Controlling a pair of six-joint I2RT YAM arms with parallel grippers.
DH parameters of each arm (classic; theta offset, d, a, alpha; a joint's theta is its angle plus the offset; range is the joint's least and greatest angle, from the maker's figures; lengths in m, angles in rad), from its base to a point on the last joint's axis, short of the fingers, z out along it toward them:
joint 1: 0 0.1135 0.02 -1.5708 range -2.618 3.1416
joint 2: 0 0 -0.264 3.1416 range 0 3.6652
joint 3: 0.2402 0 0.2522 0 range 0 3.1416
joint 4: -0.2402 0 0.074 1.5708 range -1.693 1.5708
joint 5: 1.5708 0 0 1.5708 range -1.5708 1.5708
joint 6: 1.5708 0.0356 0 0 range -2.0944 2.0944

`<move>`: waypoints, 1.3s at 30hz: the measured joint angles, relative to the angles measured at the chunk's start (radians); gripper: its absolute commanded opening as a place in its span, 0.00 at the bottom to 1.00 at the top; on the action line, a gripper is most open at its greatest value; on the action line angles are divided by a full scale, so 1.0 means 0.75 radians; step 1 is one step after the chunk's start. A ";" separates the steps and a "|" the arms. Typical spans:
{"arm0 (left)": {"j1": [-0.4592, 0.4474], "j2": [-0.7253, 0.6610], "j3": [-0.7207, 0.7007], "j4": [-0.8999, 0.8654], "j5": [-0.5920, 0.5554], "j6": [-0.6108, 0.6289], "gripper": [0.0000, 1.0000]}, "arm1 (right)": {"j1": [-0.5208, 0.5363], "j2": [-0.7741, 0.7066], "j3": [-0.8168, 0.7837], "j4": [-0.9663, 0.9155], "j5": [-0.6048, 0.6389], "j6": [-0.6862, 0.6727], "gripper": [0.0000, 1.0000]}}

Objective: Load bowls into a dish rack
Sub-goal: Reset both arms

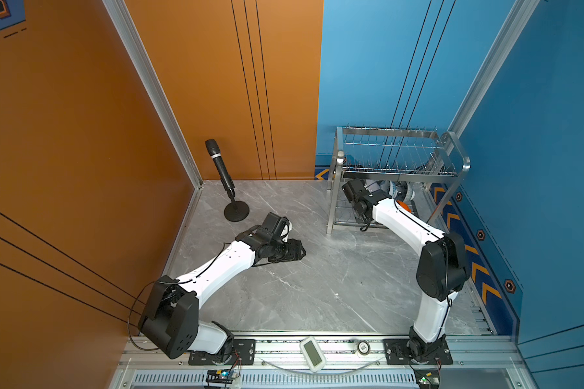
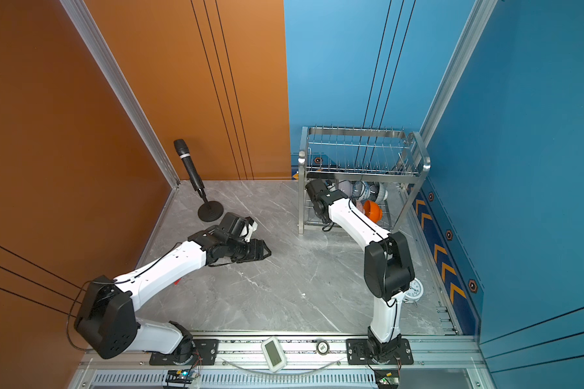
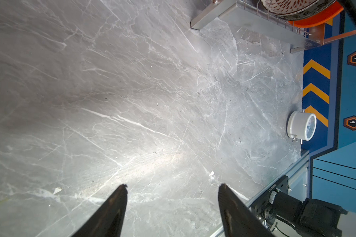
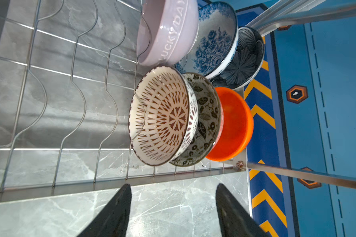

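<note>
The steel dish rack (image 1: pixel 398 173) stands at the back right in both top views. On its lower tier (image 4: pixel 173 176) all the bowls stand on edge in two rows: pale lilac (image 4: pixel 169 34), blue floral (image 4: pixel 216 41) and dark blue petal-shaped (image 4: pixel 245 59) behind, white lattice (image 4: pixel 162 115), leaf-patterned (image 4: pixel 206 119) and orange (image 4: pixel 234 123) in front. My right gripper (image 4: pixel 173 185) is open and empty, just outside the rack's front rail, clear of the bowls. My left gripper (image 3: pixel 173 185) is open and empty, low over the bare grey tabletop (image 3: pixel 132 102), also seen as the left gripper (image 1: pixel 297 251).
A black microphone on a round stand (image 1: pixel 221 168) rises at the back left. A white alarm clock (image 3: pixel 302 125) lies near the right wall, partly behind my right arm (image 2: pixel 388 266). A white timer (image 1: pixel 312 353) rests on the front rail. Walls close three sides.
</note>
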 measured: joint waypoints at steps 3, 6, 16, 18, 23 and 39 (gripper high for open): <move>0.000 -0.015 0.000 -0.012 -0.009 0.010 0.72 | 0.008 -0.059 -0.070 0.023 -0.040 0.012 0.67; 0.008 -0.034 0.000 -0.027 -0.023 0.030 0.72 | 0.026 -0.139 -0.164 0.049 -0.085 0.023 0.68; 0.273 -0.254 -0.015 -0.044 -0.171 0.126 0.78 | 0.019 -0.763 -0.675 0.303 -0.309 0.075 0.80; 0.342 -0.308 -0.047 -0.014 -0.216 0.140 0.81 | -0.018 -0.891 -0.758 0.370 -0.350 0.078 0.91; 0.453 -0.416 -0.191 0.107 -0.388 0.176 1.00 | -0.188 -1.166 -1.002 0.538 -0.443 0.084 1.00; 0.594 -0.495 -0.798 1.003 -0.975 0.531 0.97 | -0.638 -1.245 -1.844 1.479 -0.617 -0.046 1.00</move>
